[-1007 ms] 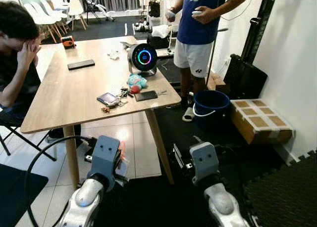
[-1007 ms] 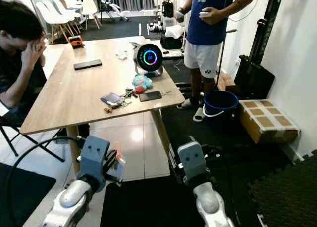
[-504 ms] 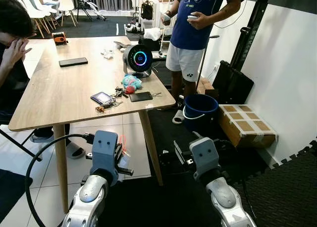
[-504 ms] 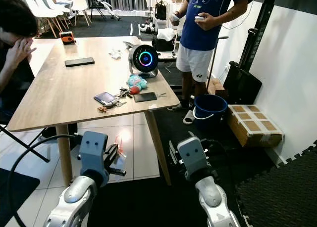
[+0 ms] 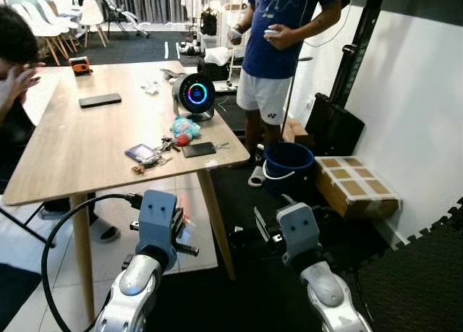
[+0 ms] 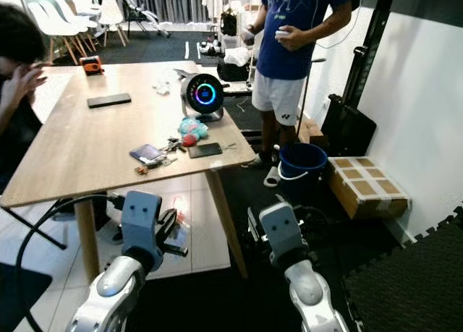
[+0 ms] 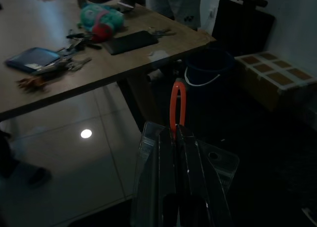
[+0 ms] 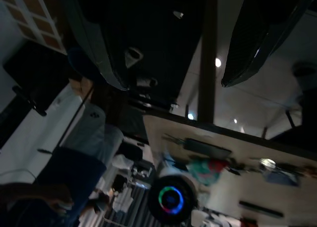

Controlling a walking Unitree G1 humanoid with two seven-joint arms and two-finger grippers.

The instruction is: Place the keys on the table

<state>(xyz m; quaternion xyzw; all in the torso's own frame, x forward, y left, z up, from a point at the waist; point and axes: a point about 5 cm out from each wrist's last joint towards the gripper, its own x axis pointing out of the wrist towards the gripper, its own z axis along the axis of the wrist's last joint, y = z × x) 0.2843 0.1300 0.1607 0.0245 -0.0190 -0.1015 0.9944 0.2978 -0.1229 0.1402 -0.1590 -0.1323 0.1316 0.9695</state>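
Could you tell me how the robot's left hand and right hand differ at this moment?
The left hand has its fingers shut on a clear tag with an orange loop, while the right hand holds nothing and its fingers stand apart. The left hand points toward the wooden table's near corner; the right hand hangs beside it, over the dark floor mat. Both are held slightly higher than the tabletop, short of the table.
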